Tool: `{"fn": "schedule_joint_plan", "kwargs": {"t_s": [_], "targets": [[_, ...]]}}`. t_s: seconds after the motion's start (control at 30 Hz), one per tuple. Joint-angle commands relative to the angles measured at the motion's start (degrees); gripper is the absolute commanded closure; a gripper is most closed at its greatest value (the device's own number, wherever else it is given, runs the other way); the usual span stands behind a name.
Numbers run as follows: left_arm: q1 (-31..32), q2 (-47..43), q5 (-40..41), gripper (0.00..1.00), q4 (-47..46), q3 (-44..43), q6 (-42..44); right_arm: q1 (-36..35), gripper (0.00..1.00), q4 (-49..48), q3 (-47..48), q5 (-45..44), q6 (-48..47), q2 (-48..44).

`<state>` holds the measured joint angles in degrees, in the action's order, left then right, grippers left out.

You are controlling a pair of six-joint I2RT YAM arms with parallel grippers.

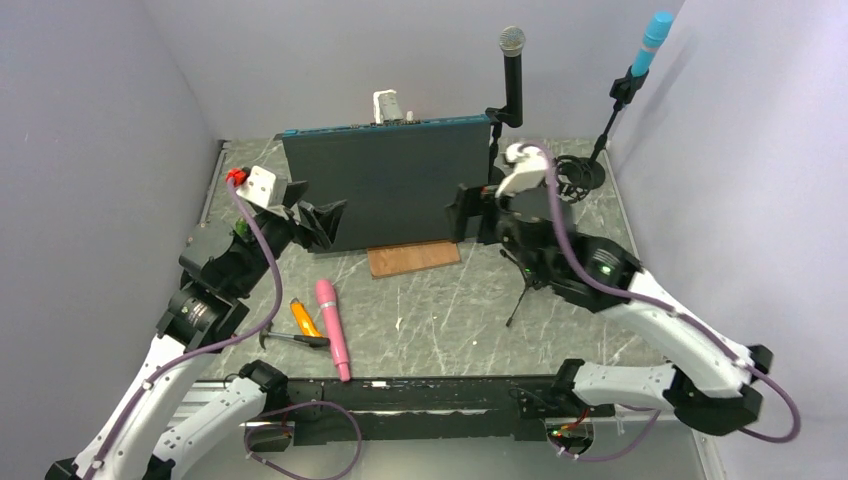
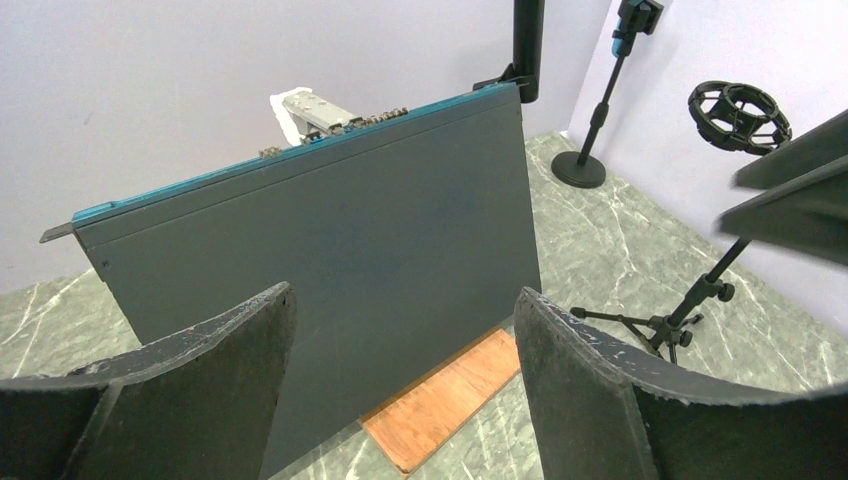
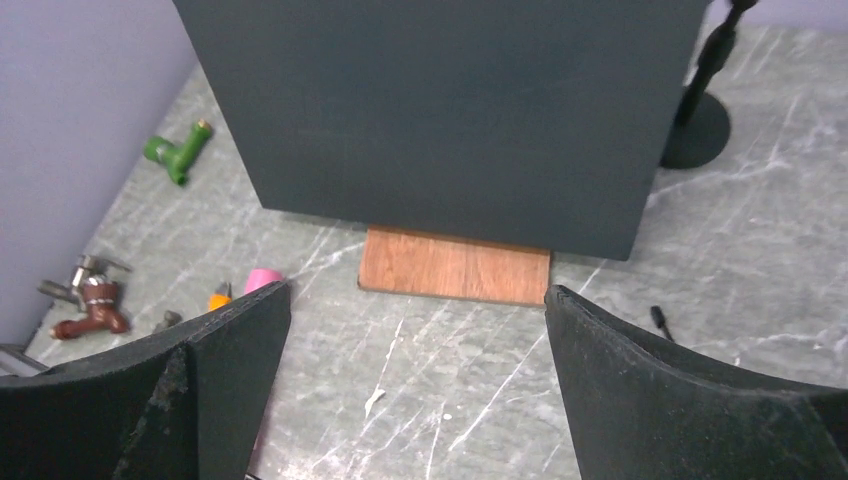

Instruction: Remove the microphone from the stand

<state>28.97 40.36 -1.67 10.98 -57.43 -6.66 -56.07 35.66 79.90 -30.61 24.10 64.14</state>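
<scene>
At the back, behind the dark panel [image 1: 385,180]: black microphone [image 1: 512,70] upright in the clip of the rear stand [image 1: 497,116]; nothing touches it
Far right corner: blue microphone [image 1: 652,40] seated likewise on a tilted round-based stand [image 1: 624,92]; untouched
Near side of the table [image 1: 450,310]: pink microphone [image 1: 333,330] lying loose beside an orange-handled tool [image 1: 303,318]; no stand holds it
Tripod stand [image 2: 665,325]: the shock mount [image 2: 740,115] at its top is an empty ring
Left gripper [image 1: 318,222]: jaws apart with nothing between them; facing the panel, well apart from every microphone
Right gripper [image 3: 417,292]: jaws spread wide and empty; pointed at the panel and the wooden block [image 3: 455,267] at its foot; in the top view it sits near the rear stand, lower than the clip
Done: uncertain; a loose pink microphone and an empty mount may mean one removal is complete, though which microphone the task means cannot be told
Left: if the black or blue one is meant, everything; reach, close on the body, draw it out of the clip, carry it clear
Judgement: either finished or not begun; no grip is under way
</scene>
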Motion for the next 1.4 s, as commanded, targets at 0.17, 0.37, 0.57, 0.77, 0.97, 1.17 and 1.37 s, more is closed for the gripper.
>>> {"fn": "schedule_joint_plan", "kwargs": {"t_s": [0.17, 0.37, 0.57, 0.77, 0.97, 1.17, 1.37], "targets": [[0.64, -0.14, -0.59, 0.16, -2.54, 0.23, 0.23, -0.07, 0.0, 11.27, 2.35, -21.96, 3.4, -11.18], [0.93, -0.37, -0.76, 0.16, -2.69, 0.41, 0.15, 0.34, 0.0, 28.28, 8.3, -32.72, 14.53, -8.19], [1.25, 0.1, -1.86, 0.16, -2.94, 0.41, -0.26, 1.59, 0.01, 37.09, 6.43, -30.23, 22.37, -6.84], [1.5, 2.61, -6.8, 0.15, -3.52, 0.21, -1.27, 6.08, 0.02, 34.59, -5.1, -21.93, 24.18, -9.98], [1.69, 6.41, -17.09, 0.15, -6.93, 1.28, -2.67, 16.61, 0.13, 18.2, -17.12, -10.19, 12.87, -13.92], [4.53, 10.77, -22.73, 0.16, -9.69, 2.91, -0.85, 20.31, 0.23, 2.04, -24.63, -4.16, 5.23, -16.24], [10.54, 14.8, -22.58, 0.18, -9.82, 3.52, 1.52, 21.95, 0.32, -7.2, -31.38, -3.77, 3.49, -16.43]]}}
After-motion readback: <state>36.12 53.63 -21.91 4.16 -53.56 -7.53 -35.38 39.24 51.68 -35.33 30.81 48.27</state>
